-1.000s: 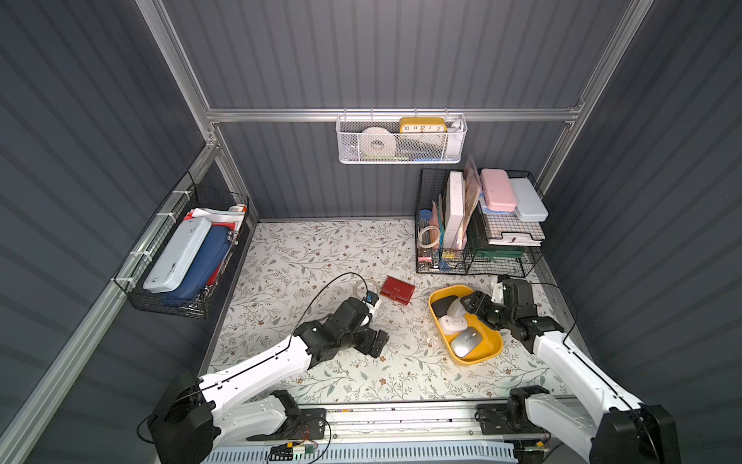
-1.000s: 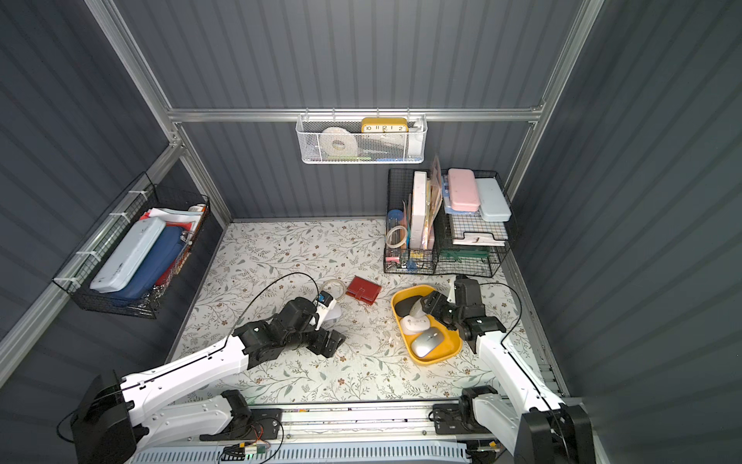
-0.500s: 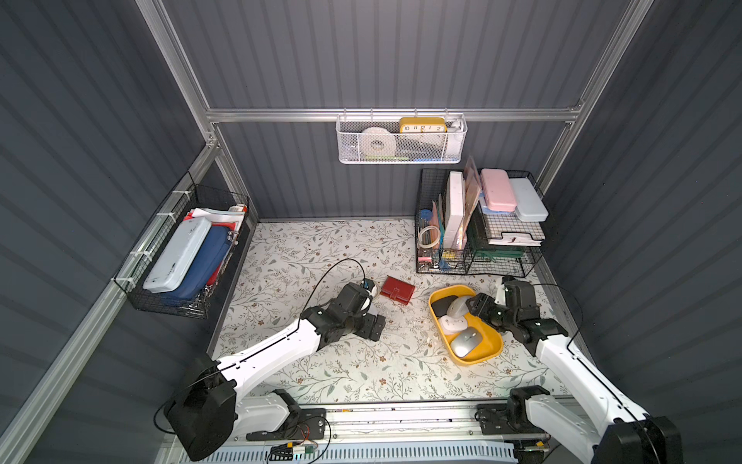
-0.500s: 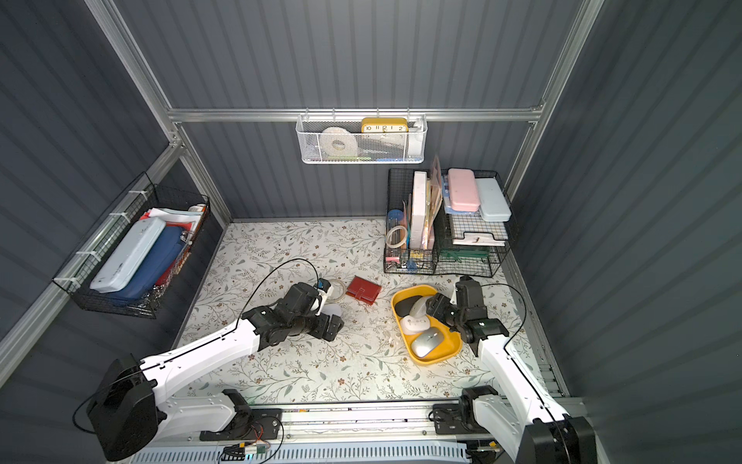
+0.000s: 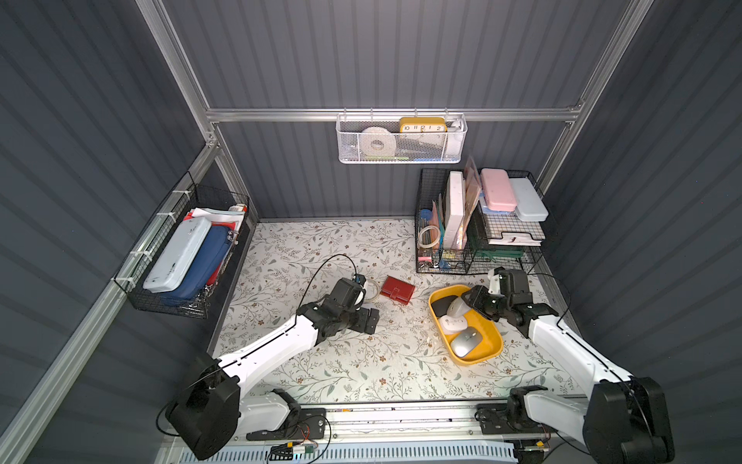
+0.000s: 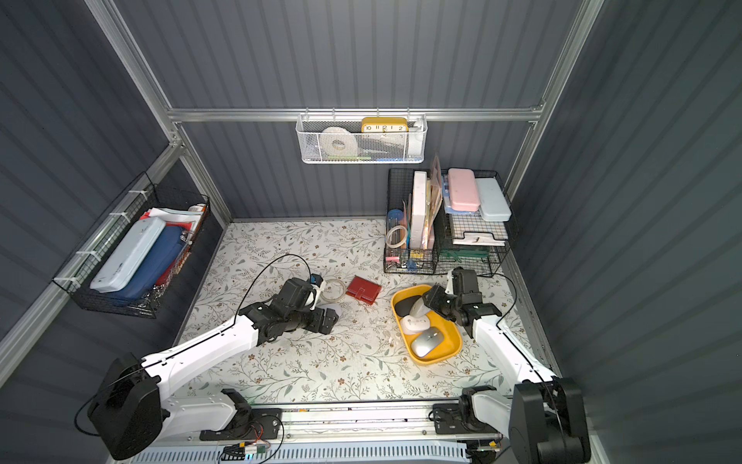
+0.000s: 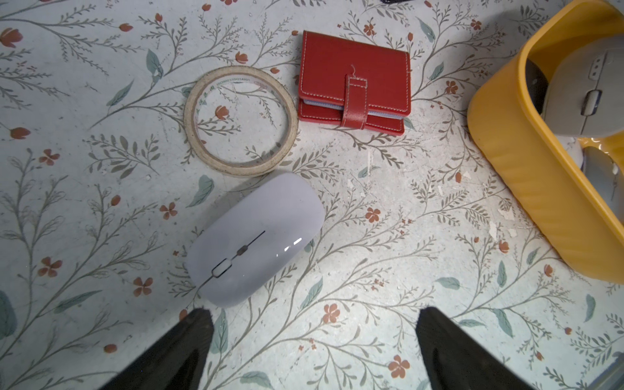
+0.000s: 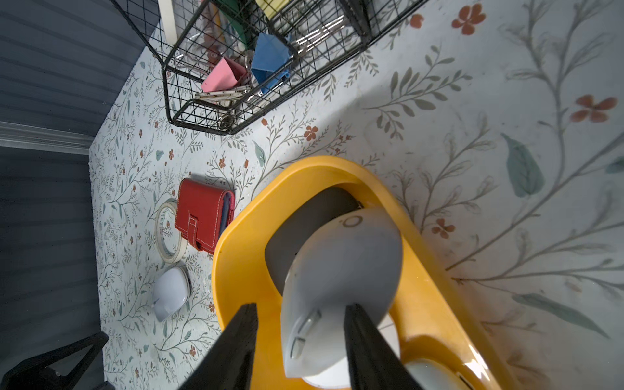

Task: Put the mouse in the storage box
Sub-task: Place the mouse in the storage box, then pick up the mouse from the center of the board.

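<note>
Altogether five mice show: four in the yellow box and one pale mouse lying flat on the flowered table, well apart from the box. Inside the box are a black mouse, a grey mouse leaning tilted across it, a white mouse and a silver mouse toward the near end. The right gripper hangs over the far end of the box with its jaws apart at the grey mouse's narrow end. A gap shows between one finger and that mouse, so it is not clamped. The left gripper is spread wide and holds nothing, with the pale mouse just off one fingertip. One tape ring lies just beside the pale mouse, and one red wallet sits between the ring and the box. Two black wire baskets, one on the side wall and one at the back of the table near the box, hold office things, as does one white mesh basket on the back rail.
</note>
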`<action>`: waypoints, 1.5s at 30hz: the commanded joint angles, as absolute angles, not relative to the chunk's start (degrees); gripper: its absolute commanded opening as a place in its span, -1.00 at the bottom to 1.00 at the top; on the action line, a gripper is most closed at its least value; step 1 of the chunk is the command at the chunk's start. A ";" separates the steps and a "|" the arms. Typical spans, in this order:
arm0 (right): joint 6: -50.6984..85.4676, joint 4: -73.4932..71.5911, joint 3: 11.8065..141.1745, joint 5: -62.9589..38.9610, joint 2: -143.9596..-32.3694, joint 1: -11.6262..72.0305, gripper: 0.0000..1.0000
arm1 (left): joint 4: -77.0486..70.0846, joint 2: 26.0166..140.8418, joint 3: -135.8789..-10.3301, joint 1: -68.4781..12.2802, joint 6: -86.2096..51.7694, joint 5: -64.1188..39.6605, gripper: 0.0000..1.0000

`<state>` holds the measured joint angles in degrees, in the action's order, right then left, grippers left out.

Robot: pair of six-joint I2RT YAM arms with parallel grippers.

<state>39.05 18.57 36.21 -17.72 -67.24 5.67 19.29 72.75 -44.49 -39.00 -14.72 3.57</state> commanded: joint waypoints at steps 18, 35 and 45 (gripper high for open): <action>41.33 19.12 29.17 -19.46 -56.93 5.45 -0.03 | 19.36 73.67 -44.32 -37.76 -14.71 2.20 0.99; 39.24 23.30 31.20 -18.11 -53.40 5.43 0.33 | 13.08 94.05 -52.49 -25.40 -8.85 -11.93 0.98; 39.20 23.92 30.91 -17.27 -51.86 5.27 0.35 | 12.59 96.66 -51.68 -25.05 -9.23 -18.68 0.91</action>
